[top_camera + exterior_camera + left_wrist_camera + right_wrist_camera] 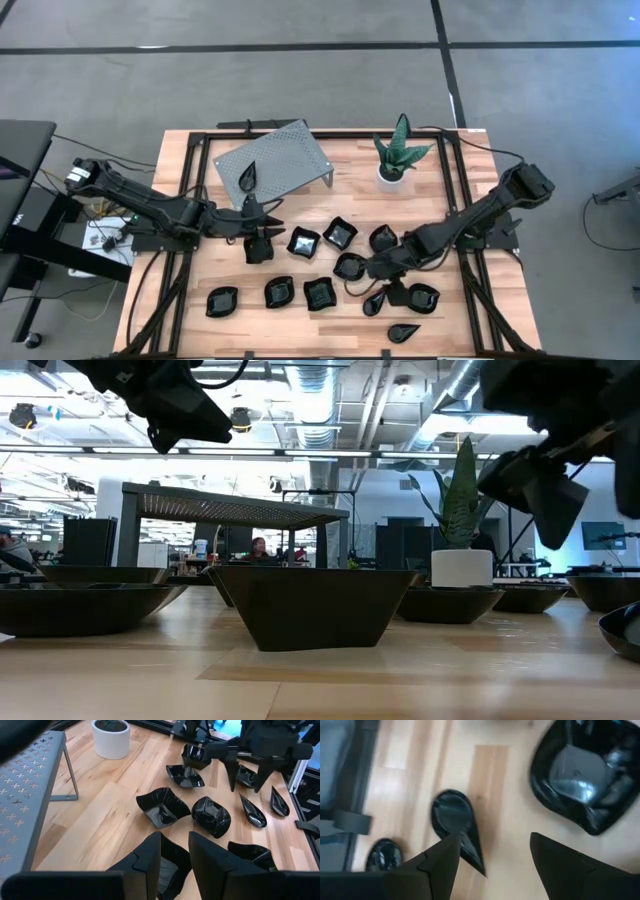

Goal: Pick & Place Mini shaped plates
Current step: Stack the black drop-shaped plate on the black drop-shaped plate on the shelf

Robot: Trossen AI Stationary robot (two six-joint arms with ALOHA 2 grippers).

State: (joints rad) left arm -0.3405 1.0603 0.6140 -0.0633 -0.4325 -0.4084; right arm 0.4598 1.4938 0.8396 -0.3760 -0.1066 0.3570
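Observation:
Several small glossy black mini shaped plates lie bottom down on the wooden table, among them a squarish one (303,241) and a teardrop one (376,303). Another teardrop plate (248,177) lies on the grey perforated stand (285,155). My left gripper (175,845) is open and hovers above a plate (172,865) that shows through the gap between its fingers. My right gripper (492,855) is partly open, points steeply down and hangs over bare wood. It stands between a teardrop plate (454,822) and a squarish plate (590,775), touching neither.
A green spiky plant in a white pot (398,165) stands at the far side, right of the stand. Black frame rails (190,200) run along the table's left and right edges. In the low view both grippers hang well above the plates.

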